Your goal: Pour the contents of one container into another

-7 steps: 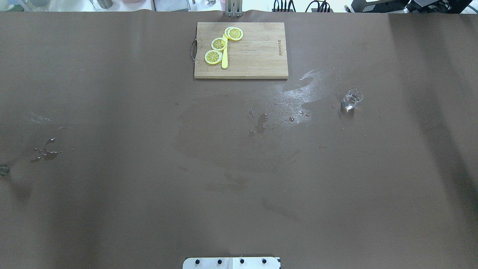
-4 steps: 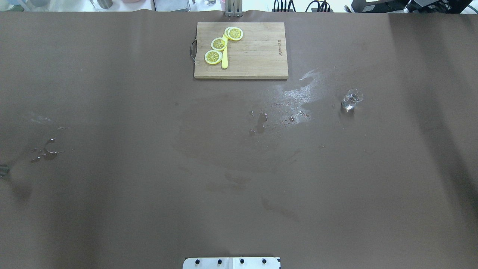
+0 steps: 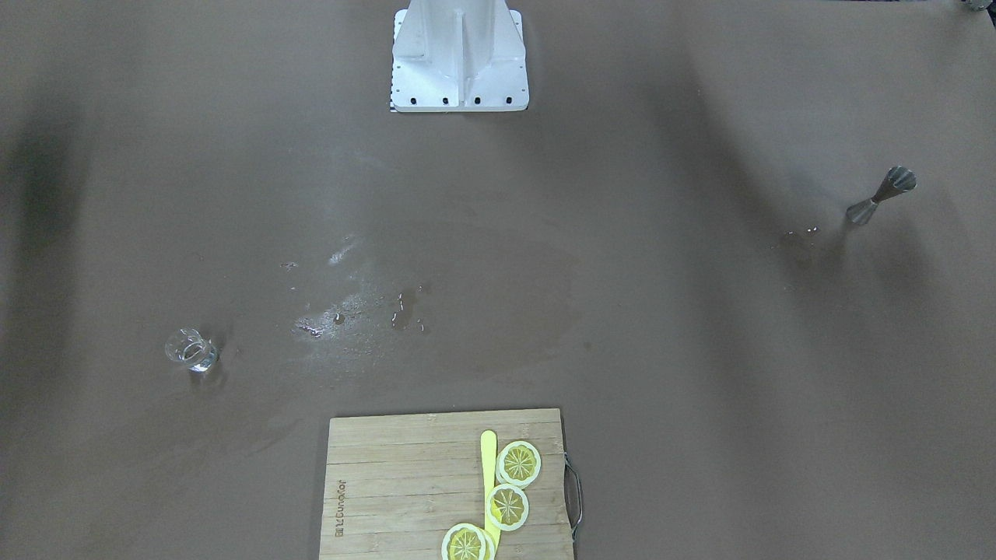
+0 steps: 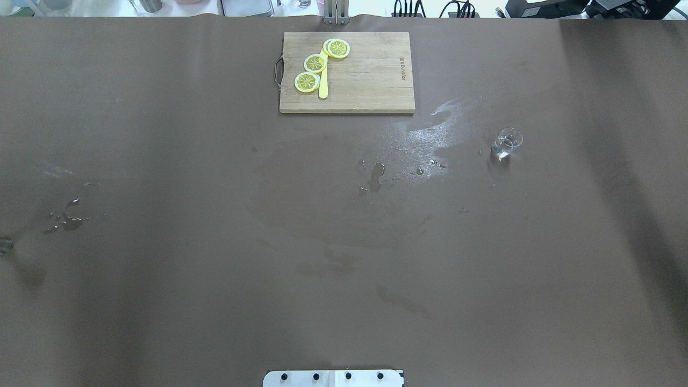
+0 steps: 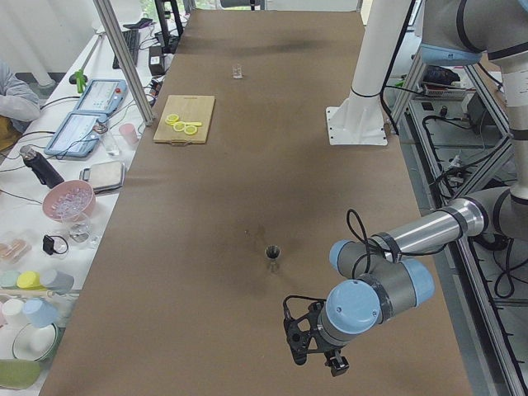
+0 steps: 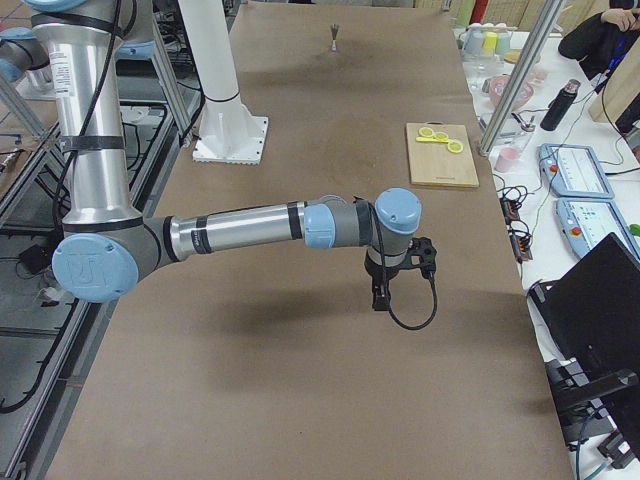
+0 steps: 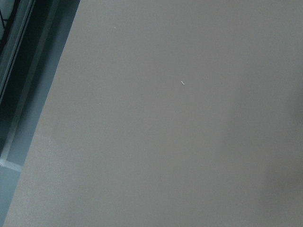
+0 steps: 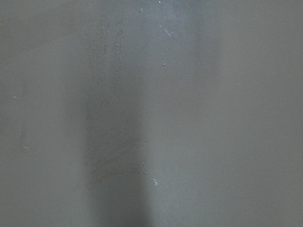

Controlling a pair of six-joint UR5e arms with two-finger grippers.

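Pour not started — glass cup (image 4: 506, 143) and metal jigger (image 3: 882, 195) stood well apart, ungrasped; left gripper (image 5: 318, 351) and right gripper (image 6: 381, 297) — both open.

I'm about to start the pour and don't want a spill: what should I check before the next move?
1. Small clear glass cup with pouring lip upright: ok.
2. Silver hourglass-shaped metal jigger upright: ok.
3. Cup gripped: not ok, it stands free.
4. Left gripper and right gripper open: ok.
5. Brown table cover dry: not ok, wet patches beside the cup.
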